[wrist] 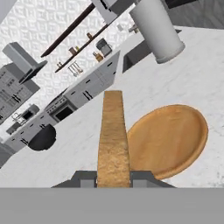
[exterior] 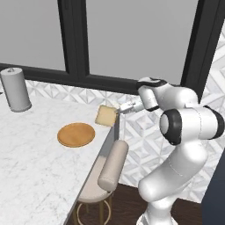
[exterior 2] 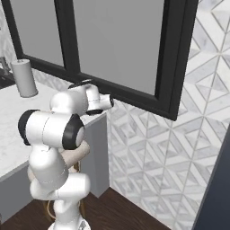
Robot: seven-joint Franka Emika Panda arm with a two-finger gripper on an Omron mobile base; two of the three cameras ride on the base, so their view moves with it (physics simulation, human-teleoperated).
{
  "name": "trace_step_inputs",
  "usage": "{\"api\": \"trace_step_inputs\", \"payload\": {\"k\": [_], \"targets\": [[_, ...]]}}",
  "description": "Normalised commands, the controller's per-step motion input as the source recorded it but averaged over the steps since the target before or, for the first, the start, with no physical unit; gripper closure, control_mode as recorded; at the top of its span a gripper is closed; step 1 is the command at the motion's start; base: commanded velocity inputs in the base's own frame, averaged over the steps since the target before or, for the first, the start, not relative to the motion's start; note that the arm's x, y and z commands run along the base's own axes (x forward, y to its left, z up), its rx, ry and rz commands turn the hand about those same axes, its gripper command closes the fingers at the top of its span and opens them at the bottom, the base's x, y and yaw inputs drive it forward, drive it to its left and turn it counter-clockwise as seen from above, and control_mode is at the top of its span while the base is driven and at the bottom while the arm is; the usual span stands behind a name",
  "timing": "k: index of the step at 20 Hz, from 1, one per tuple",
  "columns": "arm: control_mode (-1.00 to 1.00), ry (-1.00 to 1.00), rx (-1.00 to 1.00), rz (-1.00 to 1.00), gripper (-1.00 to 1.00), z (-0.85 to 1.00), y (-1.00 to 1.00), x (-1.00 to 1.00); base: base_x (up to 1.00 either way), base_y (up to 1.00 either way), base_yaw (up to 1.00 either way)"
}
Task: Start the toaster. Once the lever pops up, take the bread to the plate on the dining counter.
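The gripper (exterior: 117,110) is clenched on the bread (exterior: 106,116) and holds it up in the air. The bread hangs over the near edge of the desk (exterior: 30,167), the long white marble one. It is not touching the desk.

The plate (exterior: 76,134) lies flat on the desk. It is round and orange-brown, and nothing is on it. In the left base view the plate is to the left of the bread and lower down, near it but not under it. In the hand view the bread (wrist: 113,140) sticks straight out from the gripper (wrist: 113,178), thin edge up, and the plate (wrist: 170,138) sits just to one side of it.

So I think the bread must go a little further over the desk, then down flat on the plate.

A tall grey paper towel roll (exterior: 15,89) stands far back on the desk, well away from the plate. A padded stool (exterior: 107,173) is beside the desk.
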Motion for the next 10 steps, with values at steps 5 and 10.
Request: {"api": "trace_step_inputs", "payload": {"k": [5, 10], "targets": [[-1.0, -0.15, 0.0, 0.03, 1.0, -0.08, 0.72, 0.02, 0.0, 0.0, 0.0], [-1.0, -0.09, -0.04, 0.0, 1.0, -0.25, 0.83, 0.07, 0.0, 0.0, 0.0]]}}
